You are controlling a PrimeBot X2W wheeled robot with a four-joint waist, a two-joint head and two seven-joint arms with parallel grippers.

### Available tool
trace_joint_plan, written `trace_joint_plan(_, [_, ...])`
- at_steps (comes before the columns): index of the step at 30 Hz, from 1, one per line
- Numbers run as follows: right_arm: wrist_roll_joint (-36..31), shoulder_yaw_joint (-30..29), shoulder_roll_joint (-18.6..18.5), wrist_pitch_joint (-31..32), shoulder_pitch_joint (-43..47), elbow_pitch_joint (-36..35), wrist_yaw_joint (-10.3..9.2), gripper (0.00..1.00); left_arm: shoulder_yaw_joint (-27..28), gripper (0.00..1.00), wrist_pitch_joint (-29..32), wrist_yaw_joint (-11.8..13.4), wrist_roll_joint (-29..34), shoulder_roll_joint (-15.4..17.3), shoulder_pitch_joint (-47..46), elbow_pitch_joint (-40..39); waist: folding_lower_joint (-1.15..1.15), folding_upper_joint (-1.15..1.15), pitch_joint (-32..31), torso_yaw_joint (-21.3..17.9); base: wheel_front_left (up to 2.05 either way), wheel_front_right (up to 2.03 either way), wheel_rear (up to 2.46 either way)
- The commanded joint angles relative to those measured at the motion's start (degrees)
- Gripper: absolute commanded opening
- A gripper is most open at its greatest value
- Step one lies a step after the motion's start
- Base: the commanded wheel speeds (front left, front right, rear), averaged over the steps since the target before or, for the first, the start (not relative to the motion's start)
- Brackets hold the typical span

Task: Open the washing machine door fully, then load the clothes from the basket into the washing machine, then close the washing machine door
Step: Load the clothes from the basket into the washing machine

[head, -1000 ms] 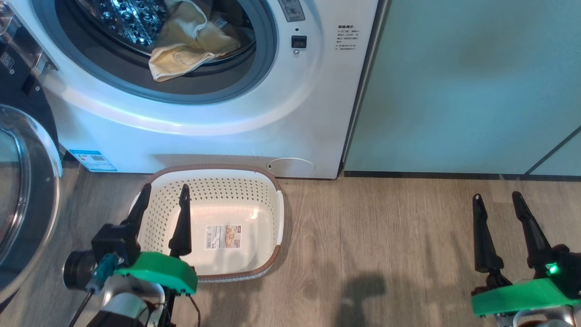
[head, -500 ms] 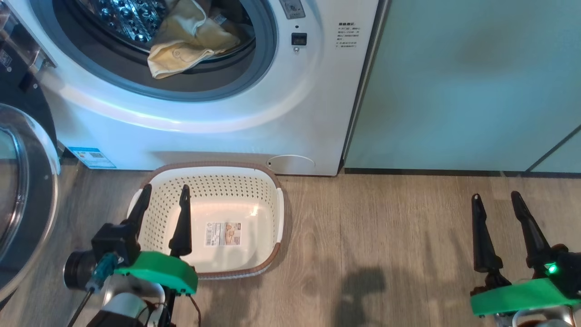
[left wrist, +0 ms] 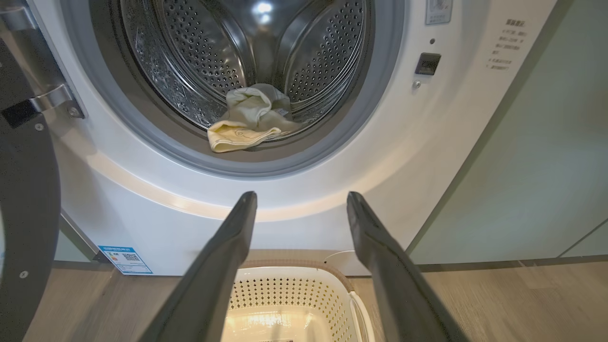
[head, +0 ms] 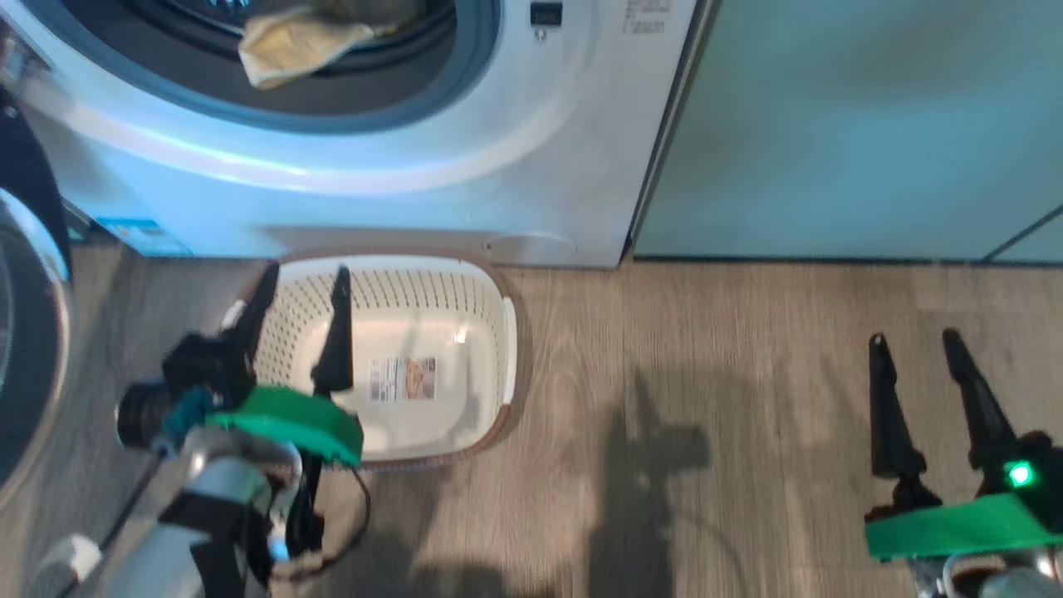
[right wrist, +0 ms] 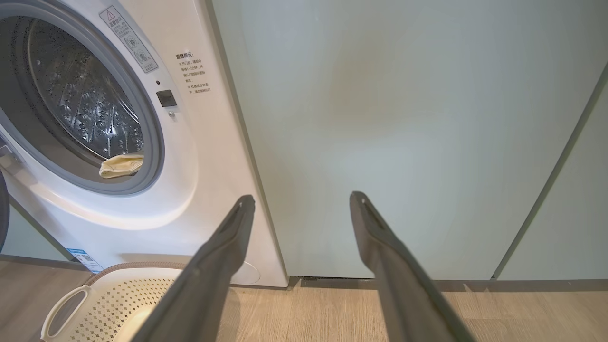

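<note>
Your left gripper [head: 305,272] hangs with its fingers spread wide and empty over the near-left part of the basket [head: 415,286]. Your right gripper [head: 913,338] is just as wide and empty, well off to the right above the floor [head: 706,349], facing the cabinet [head: 872,124]. The basket holds nothing but its label. The clothes [head: 291,41] lie ahead of and above the left gripper, in the mouth of the washing machine [head: 515,124], with a pale corner draped out of the drum [left wrist: 213,61] onto the grey ring [left wrist: 266,164]. What you have left to handle is the door [head: 25,357], swung open to the left of the left gripper.

Expect it to be stiff and fairly heavy, swinging only about its hinge [left wrist: 52,97]. The glossy rim and glass bowl probably give the fingers little bite, so don't pinch. Push flat on the rim at the edge farthest from the hinge and follow its arc. The clothes are light and limp, and that draped corner may get trapped under the door, so nudge it deeper first if you can.

Against the picture of a second ago, the whole head view has slid: machine and basket sit higher, which is the camera moving, not the things. Basket, clothes and both grippers' spread are unchanged.
</note>
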Motion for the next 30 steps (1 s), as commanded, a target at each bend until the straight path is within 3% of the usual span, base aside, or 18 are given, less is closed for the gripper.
trace_joint_plan(1, [0.44,0.84,-0.32,-0.38,-2.91,-2.32,-0.16,1.0,2.6,1.0,-0.16,-0.5,-0.51,1.28,-4.06,-0.48,0.0,0.0,2.71,-0.18,0.0,0.0,0.0])
trace_joint_plan(18, [2.6,1.44,-0.32,-0.38,-9.97,-3.87,-0.16,1.0,4.16,1.0,3.48,-5.89,-1.08,5.55,-25.34,10.98,0.0,0.0,16.35,-4.02,0.0,0.0,0.0])
trace_joint_plan(30, [7.95,3.6,-0.32,-0.38,-12.87,-3.29,-0.16,1.0,5.2,1.0,14.81,-10.3,-1.14,14.86,-41.46,20.91,0.0,0.0,21.81,-8.77,0.0,0.0,0.0])
